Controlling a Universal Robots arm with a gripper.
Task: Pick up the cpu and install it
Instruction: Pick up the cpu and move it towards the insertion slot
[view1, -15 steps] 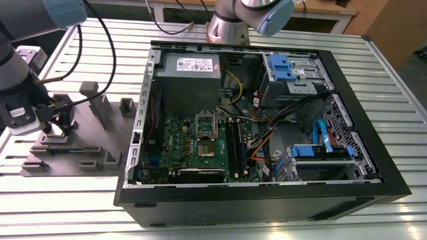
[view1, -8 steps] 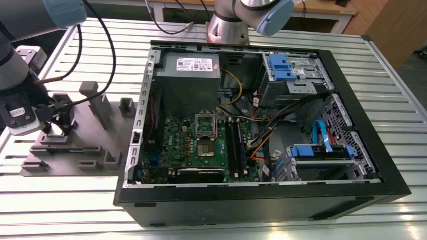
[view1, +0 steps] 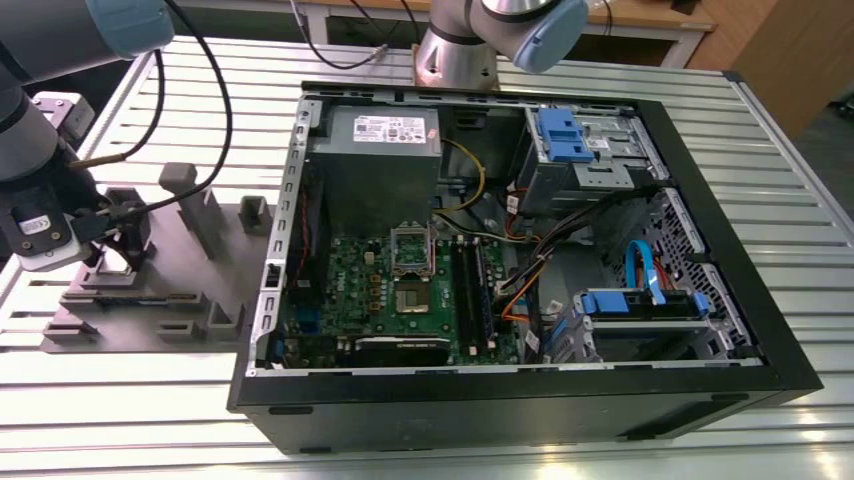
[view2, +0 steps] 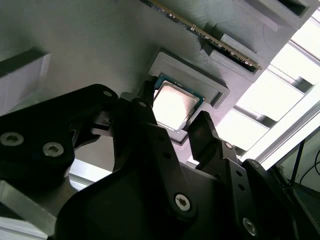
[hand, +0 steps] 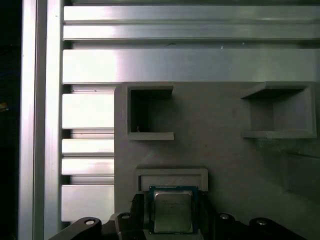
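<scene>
- Black fingers of the claw sit closest to the lens in the second wrist view. They are parted narrowly, one on each side of the cpu. Whether they already press its edges I cannot tell.
- Between them the cpu lies flat, silvery top up, in a shallow raised pocket. The pocket likely keeps it square, so two opposite edges are free for a grip.
- Around the claw spreads the grey holder that carries this pocket, with box-shaped recesses further out from the claw.
- Just past the pocket, a thin board stands on edge in its own slot.
- Beneath the holder runs the slatted metal surface.
- Well apart from the claw, toward the exterior view's right, the open computer case lies on its side. This turns the motherboard socket upward, probably to allow a straight drop.
- With the chip in its pocket, I judge the pick-up not yet complete.
</scene>
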